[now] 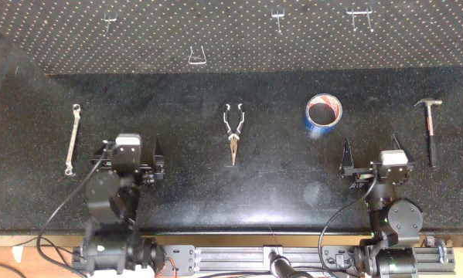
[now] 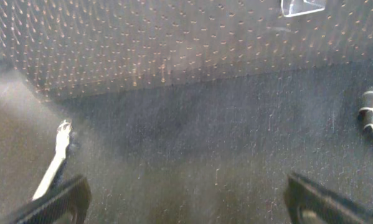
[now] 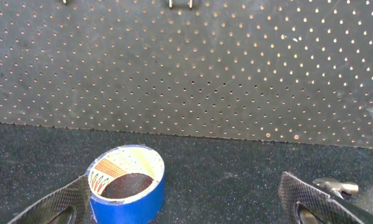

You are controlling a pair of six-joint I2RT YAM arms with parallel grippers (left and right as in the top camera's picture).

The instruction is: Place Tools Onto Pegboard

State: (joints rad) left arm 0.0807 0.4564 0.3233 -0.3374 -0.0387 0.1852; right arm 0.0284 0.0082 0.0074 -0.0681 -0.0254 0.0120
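A silver wrench [image 1: 72, 139] lies at the left of the dark mat, a pair of pliers [image 1: 233, 131] in the middle, a blue tape roll [image 1: 323, 113] to the right and a hammer [image 1: 430, 127] at the far right. The pegboard [image 1: 239, 38] at the back carries several metal hooks [image 1: 197, 55]. My left gripper [image 1: 131, 148] rests low near its base, open, with the wrench [image 2: 55, 163] just ahead of one finger. My right gripper [image 1: 370, 150] is open too, with the tape roll [image 3: 127, 184] between and beyond its fingers and the hammer head [image 3: 335, 185] to one side.
Bare mat [image 1: 169, 116] lies between the tools. A rail with cables [image 1: 270, 259] runs along the front edge by the arm bases.
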